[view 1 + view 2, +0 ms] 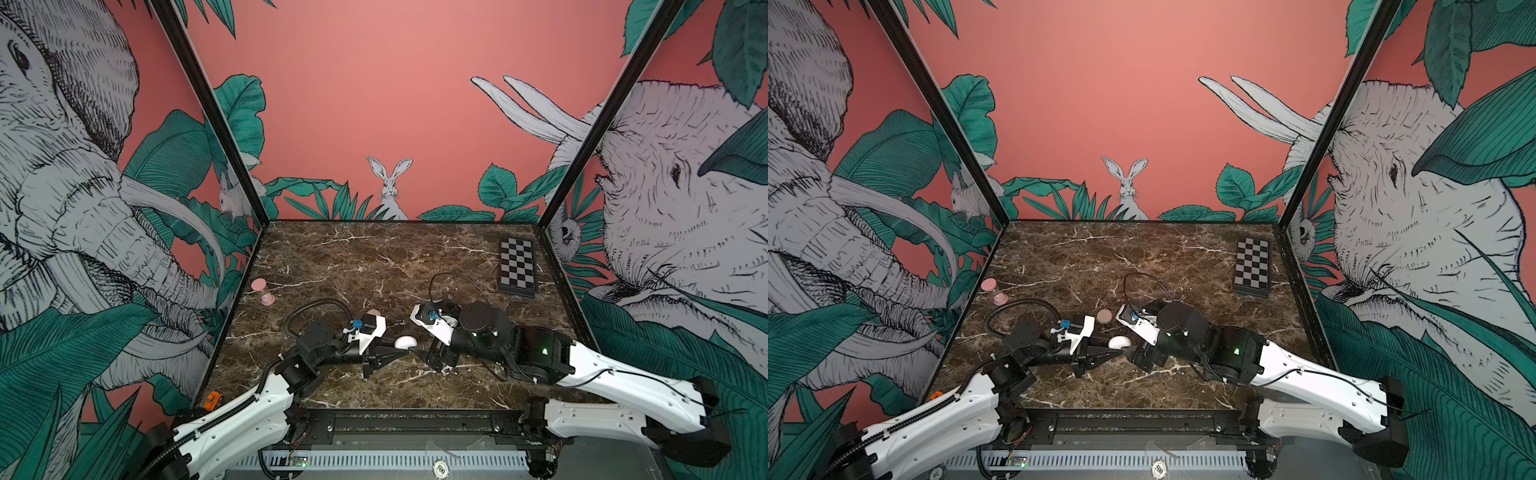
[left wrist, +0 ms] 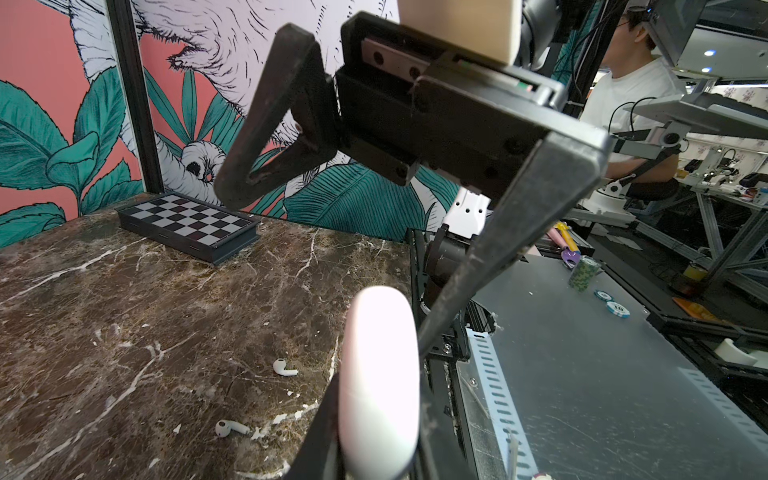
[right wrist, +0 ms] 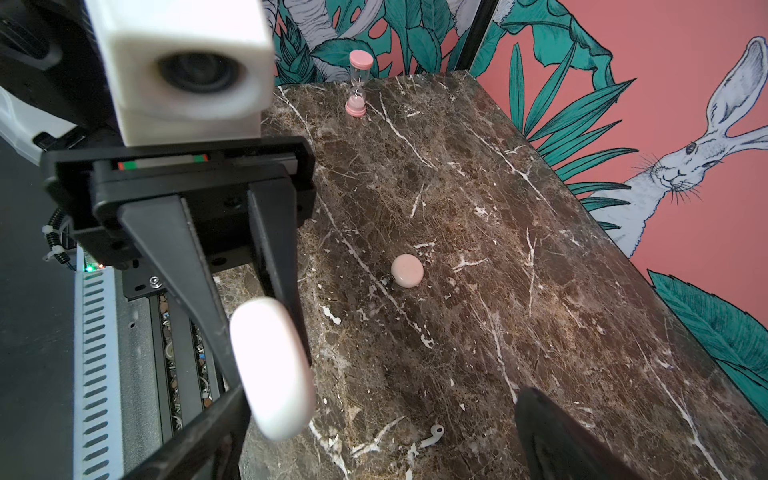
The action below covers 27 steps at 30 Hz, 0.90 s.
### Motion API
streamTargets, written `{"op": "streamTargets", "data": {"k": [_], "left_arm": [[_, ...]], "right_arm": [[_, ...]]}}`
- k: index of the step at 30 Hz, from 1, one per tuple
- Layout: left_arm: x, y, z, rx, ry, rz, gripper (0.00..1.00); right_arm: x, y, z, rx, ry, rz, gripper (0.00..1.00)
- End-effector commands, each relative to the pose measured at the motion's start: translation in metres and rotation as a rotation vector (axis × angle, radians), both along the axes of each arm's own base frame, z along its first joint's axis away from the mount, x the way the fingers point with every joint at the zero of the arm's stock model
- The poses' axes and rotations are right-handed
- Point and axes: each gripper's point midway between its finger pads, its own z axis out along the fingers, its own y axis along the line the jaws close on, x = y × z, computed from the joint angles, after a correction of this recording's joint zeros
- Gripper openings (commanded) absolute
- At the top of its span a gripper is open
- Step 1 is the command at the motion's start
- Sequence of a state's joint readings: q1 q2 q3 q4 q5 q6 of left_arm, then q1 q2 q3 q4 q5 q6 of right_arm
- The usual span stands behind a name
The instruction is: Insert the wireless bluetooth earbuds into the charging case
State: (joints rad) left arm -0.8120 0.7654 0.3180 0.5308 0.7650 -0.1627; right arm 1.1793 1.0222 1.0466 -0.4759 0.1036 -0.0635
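While the left claw (image 1: 400,351) is clenched on the white charging case (image 1: 405,342), apparently lifting it off the tabletop (image 1: 374,257) in both top views, the right claw (image 1: 430,358) faces it with jaws spread wide and nothing between them, its tips just beside the case. That pairing reads as one arm steadying the case so the other can work its lid, which looks closed. A pink round case (image 1: 373,312) lies just beyond the left claw's wrist. A pink hourglass (image 1: 262,291) stands well off to that claw's outer side, and a chessboard (image 1: 517,266) lies far beyond the right claw.

From the left wrist view, the case (image 2: 378,382) stands edge-on in the grip. The wireless bluetooth earbuds (image 2: 284,368) lie loose on the marble below the right claw's (image 2: 328,272) spread jaws: two near each other, the second earbud (image 2: 230,428) closer in, neither yet in the case. Past the tabletop's edge is a workshop, with poker chips (image 2: 584,272) on a grey deck and a seated person (image 2: 631,83).

From the right wrist view, the left claw pinches the case (image 3: 270,365) across its flat faces. One earbud (image 3: 432,436) lies on the marble below the right claw's open fingers, with the pink case farther on. The tabletop is dark brown marble with white veins, against which the buds are easy to lose. The walls (image 3: 665,62) are salmon, printed with leaves, elephants and a rabbit.
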Motion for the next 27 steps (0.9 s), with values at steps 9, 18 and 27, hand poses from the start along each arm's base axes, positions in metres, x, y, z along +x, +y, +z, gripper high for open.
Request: {"op": "streamTargets", "data": {"k": [9,18,27], "left_arm": [[-0.012,0.0,0.0,0.0,-0.032,-0.054,0.0],[-0.014,0.0,0.0,0.002,-0.057,-0.06,0.0],[-0.014,0.001,-0.001,0.013,-0.106,-0.053,0.0]], "right_arm": [[0.016,-0.004,0.019,0.057,-0.06,-0.095,0.98],[0.02,-0.012,0.026,0.083,-0.081,-0.138,0.98],[0.008,-0.022,0.053,0.221,-0.073,-0.116,0.98]]}}
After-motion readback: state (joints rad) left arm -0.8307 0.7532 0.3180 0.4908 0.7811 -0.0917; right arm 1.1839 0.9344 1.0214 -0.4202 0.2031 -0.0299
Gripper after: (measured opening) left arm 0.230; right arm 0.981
